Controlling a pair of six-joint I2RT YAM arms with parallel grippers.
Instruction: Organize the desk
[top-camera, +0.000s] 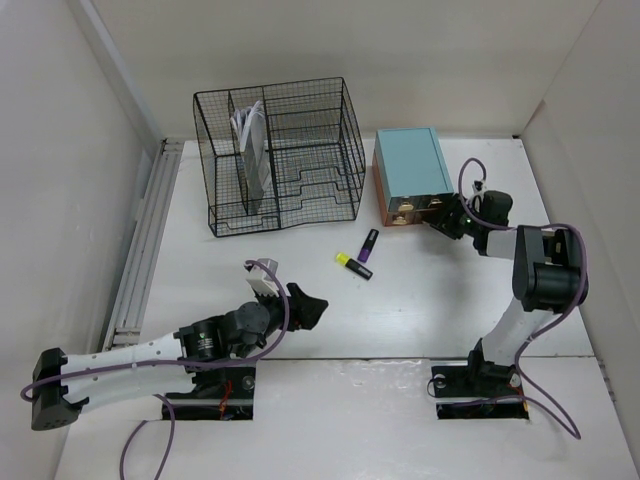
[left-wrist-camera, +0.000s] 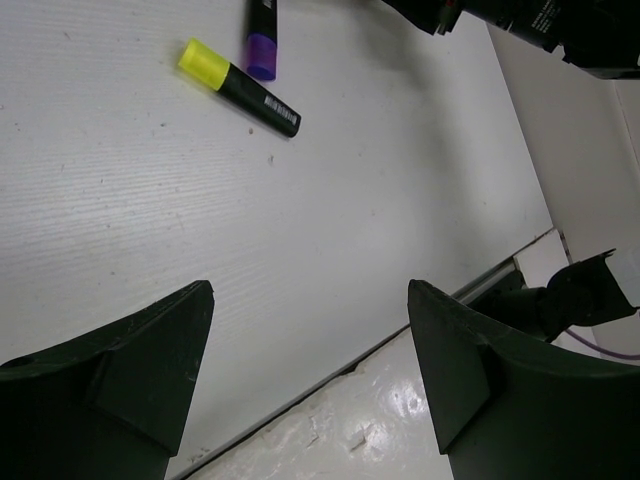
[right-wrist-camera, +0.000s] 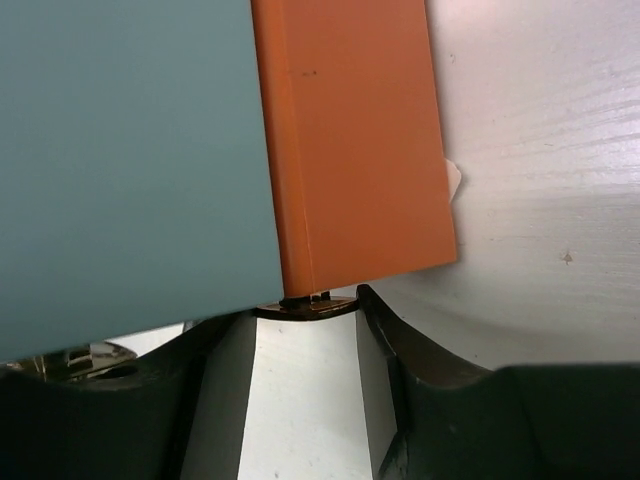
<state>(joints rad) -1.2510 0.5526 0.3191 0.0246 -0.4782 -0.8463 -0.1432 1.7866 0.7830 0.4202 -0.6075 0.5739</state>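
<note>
Top external view: the wide, flat, matte white desk (top-camera: 430, 300) fills the floor of a white-walled enclosure, with both arm bases bolted along its near edge. Toward the back left of it stands a black wire-mesh organizer (top-camera: 300, 190) with a few white sheets (top-camera: 250, 128) upright in its left compartment. To the right of the organizer, apart from it, sits a small teal drawer box (top-camera: 410, 162) with orange sides, its front facing the arms. Near the middle of the desk lie a black highlighter with a yellow cap (top-camera: 353, 265) and a short dark marker with a purple end (top-camera: 368, 245), just beside each other and set at an angle. In the left wrist view the same highlighter (left-wrist-camera: 238, 87) and purple marker (left-wrist-camera: 261, 35) lie far ahead on the bare white surface (left-wrist-camera: 150, 200).

The left gripper (top-camera: 305, 305) hangs well above the near part of the desk, well short of the two pens. Its jaws are spread wide (left-wrist-camera: 310, 300) with only tabletop between them.

The right gripper (top-camera: 440, 215) is at the front of the drawer box. Seen from the right wrist, its dark fingers (right-wrist-camera: 305, 305) stand partly closed on either side of a small brass pull (right-wrist-camera: 318, 302) on the drawer (right-wrist-camera: 350, 140), close against it; I cannot tell whether they actually pinch it.
</note>
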